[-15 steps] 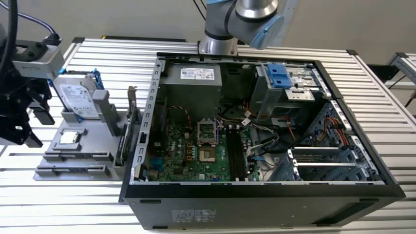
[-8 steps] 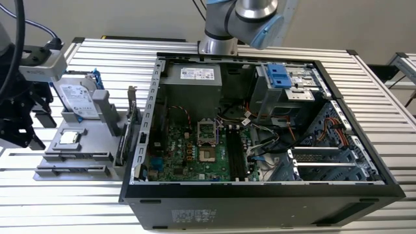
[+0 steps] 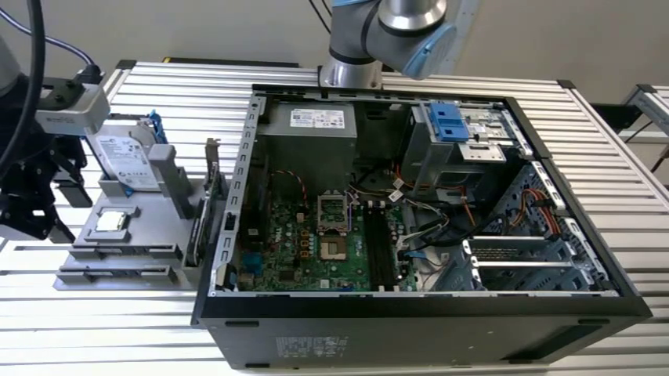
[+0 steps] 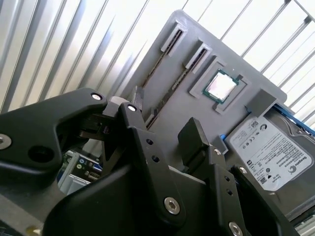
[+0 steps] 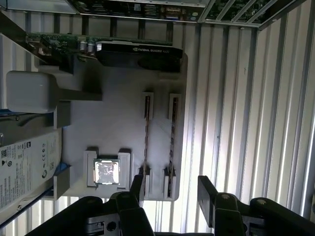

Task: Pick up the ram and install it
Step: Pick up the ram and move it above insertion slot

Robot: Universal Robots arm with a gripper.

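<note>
Pick-up step: the black pincer [image 5: 170, 183], spread wide and empty, hovers over the thin dark circuit-board ram [image 5: 172, 147] standing edgewise in the grey plastic holder [image 5: 113, 113] at the exterior view's left; grasping likely calls for centring across its narrow edge.

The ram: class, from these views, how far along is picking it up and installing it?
Done: nothing yet; the ram sits in its slot on the grey holder. In hand: the open gripper hovers over the holder, gripping nothing. Left: the pick-up, and the install into the open computer case.
</note>
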